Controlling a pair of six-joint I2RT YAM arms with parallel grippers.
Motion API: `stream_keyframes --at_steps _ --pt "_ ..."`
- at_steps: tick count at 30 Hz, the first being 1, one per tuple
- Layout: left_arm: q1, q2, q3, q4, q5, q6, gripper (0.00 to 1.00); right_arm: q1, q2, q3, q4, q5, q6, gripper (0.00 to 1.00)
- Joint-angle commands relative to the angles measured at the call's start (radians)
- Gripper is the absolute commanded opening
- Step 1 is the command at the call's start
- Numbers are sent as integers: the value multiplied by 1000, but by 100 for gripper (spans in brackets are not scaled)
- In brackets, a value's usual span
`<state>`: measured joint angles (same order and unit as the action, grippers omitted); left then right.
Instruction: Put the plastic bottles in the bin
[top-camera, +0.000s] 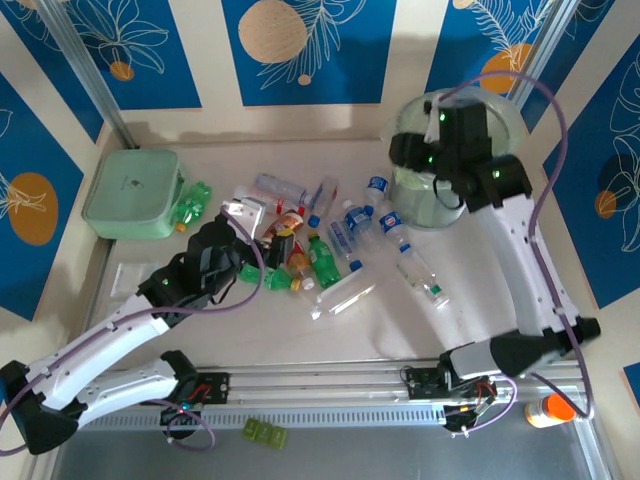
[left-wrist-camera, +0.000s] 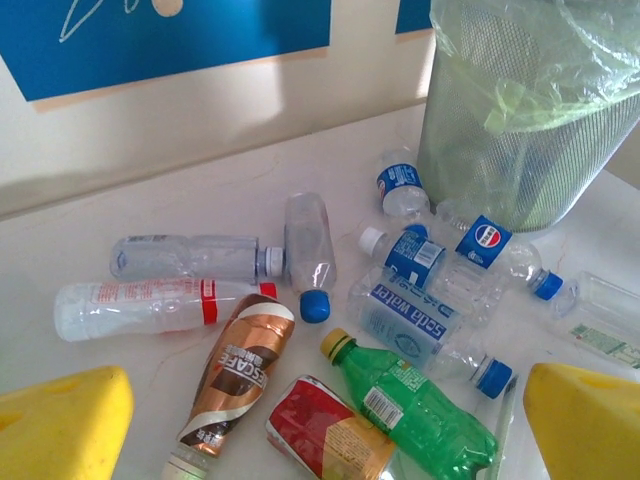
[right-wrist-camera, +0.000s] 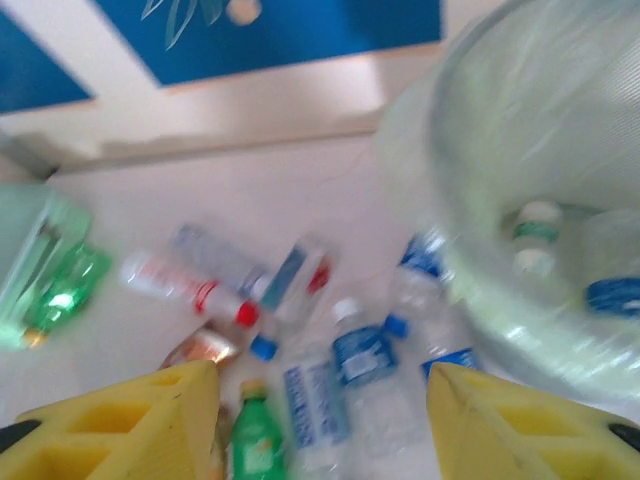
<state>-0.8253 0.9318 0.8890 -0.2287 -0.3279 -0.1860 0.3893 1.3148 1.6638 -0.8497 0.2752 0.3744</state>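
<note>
Two yellow fingers (left-wrist-camera: 70, 425) of the left end effector (left-wrist-camera: 327, 372) sit in the lower corners of the left wrist view, both cut off by the frame. They stand wide apart and grip nothing. Beyond them the small plastic bottles (left-wrist-camera: 410, 318) lie scattered over the middle of the pale surface (left-wrist-camera: 330, 160). Among them are a green plastic bottle with a yellow cap (left-wrist-camera: 420, 412), a copper-brown coffee bottle (left-wrist-camera: 237, 372) whose neck runs out of frame, a clear bottle with a red-banded label (left-wrist-camera: 150, 305), and several clear ones with blue labels and caps. A crumpled red-and-gold container (left-wrist-camera: 325, 435) is cropped at the lower edge, so what it is stays unclear.

The large round translucent bin with a pale green bag liner (left-wrist-camera: 520, 130) stands toward the far right corner of the surface, with bottles lying just beside its base. The right end effector (right-wrist-camera: 322, 395) hangs by the bin's rim, its yellow fingers parted with nothing between them. That view is blurred, yet at least two bottles show through the bin's open mouth. From above, the right arm hides much of the bin. A mint-green square lidded box (top-camera: 130, 195) sits at the far left corner, with another green bottle (top-camera: 193, 205) just beside it.
</note>
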Motion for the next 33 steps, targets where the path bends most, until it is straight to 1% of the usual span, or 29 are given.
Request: stream_keyframes --at_steps 1,6,10,11,12,14,15,16,18,20,22,25,27,30,32,33 --pt "-9 19 43 -44 21 -26 100 110 -91 -132 87 -20 41 57" --pt "-5 60 129 -151 24 -66 99 271 -176 -270 68 74 50 56" --pt "31 141 218 -266 62 -111 99 342 -237 -372 83 87 41 57" --pt "52 169 244 -305 75 -126 100 369 -246 -393 80 129 46 58" --pt "84 197 268 -337 100 -146 100 414 -254 -412 73 214 55 58" --pt "157 241 299 -373 183 -180 100 517 -269 -464 95 352 37 59" --pt "196 263 309 -383 219 -196 100 558 -275 -487 105 403 30 59" --pt "225 283 320 -394 236 -212 100 574 -274 -499 99 434 41 59" --pt "290 333 353 -420 244 -242 100 566 -260 -505 76 402 58 58" --pt "338 374 384 -428 240 -247 99 569 -260 -521 89 367 41 58" --pt "370 413 416 -437 190 -247 99 567 -272 -540 118 329 28 58" --pt "403 493 469 -456 9 -247 99 526 -289 -553 132 270 30 58" --pt "429 578 525 -467 -71 -226 99 468 -304 -570 149 193 37 58" --pt "468 689 591 -455 -131 -184 100 393 -329 -594 171 97 37 58" --pt "509 754 624 -442 -118 -156 100 358 -338 -600 176 53 35 58" --pt "533 797 658 -461 -120 -147 100 346 -340 -602 177 35 36 58"
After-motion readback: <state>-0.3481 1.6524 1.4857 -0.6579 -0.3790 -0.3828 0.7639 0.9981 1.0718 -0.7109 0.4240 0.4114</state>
